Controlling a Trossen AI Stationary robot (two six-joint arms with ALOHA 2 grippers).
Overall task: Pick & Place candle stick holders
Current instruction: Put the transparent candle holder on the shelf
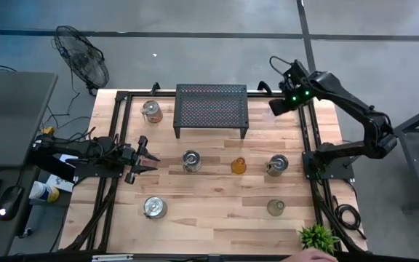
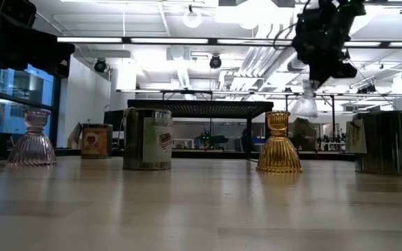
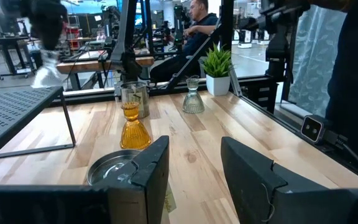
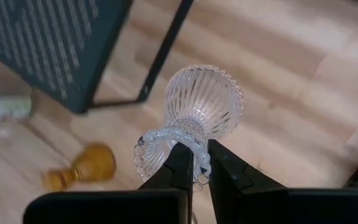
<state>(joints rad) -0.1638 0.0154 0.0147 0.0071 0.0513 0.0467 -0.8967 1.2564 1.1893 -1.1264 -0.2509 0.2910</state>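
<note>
My right gripper (image 4: 201, 148) is shut on a clear ribbed glass candle stick holder (image 4: 205, 99), high above the table by the right far corner of the black perforated stand (image 1: 211, 109). In the low view this holder (image 2: 303, 104) hangs below the gripper (image 2: 314, 75). An amber holder (image 1: 238, 166) stands mid-table between two silvery cans (image 1: 190, 160) (image 1: 276, 165). Another can stands left of the stand, and a greenish glass holder (image 1: 275, 207) near the right front. My left gripper (image 1: 150, 155) waits open at the table's left, pointing level. My right gripper pinches the frilled rim of the holder's small upper cup (image 4: 199, 163) between its two fingers. One finger (image 4: 180, 163) seems to sit inside the cup and the other outside. The fingers slant down from above. The holder hangs clear of the table, wide bell end down.
A small green potted plant (image 1: 317, 236) stands at the near right corner. A round can (image 1: 153, 207) sits near the left front, and a pinkish glass holder (image 2: 31, 139) shows at the low view's left. Black frame rails (image 1: 313, 145) run along the table's sides. People are in the room beyond.
</note>
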